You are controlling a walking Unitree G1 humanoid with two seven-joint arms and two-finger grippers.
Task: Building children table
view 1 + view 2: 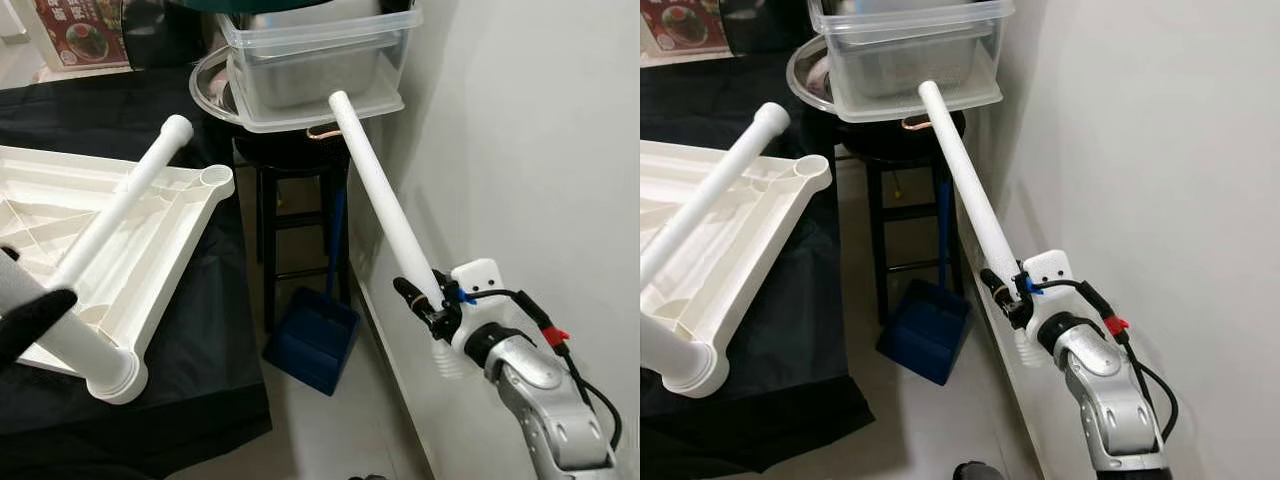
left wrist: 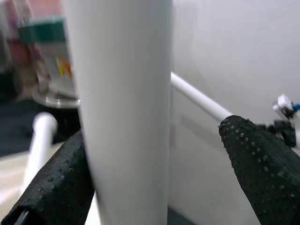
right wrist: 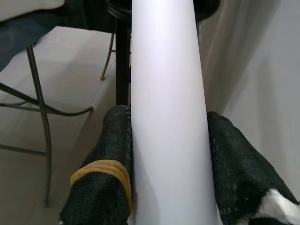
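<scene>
Left eye view: I held one table leg.
My right gripper [image 1: 432,300] pinched one leg [image 1: 385,195] up by the wall, ready to fit; my left gripper [image 1: 30,310] sat loosely around a fitted leg [image 1: 120,205] on the tabletop [image 1: 160,260].

Our white tabletop and three legs.
We see the tabletop [image 1: 150,235] upside down on black cloth, ribbed underside up; two legs slant across it, another leg [image 1: 385,200] slants up beside the wall.
</scene>
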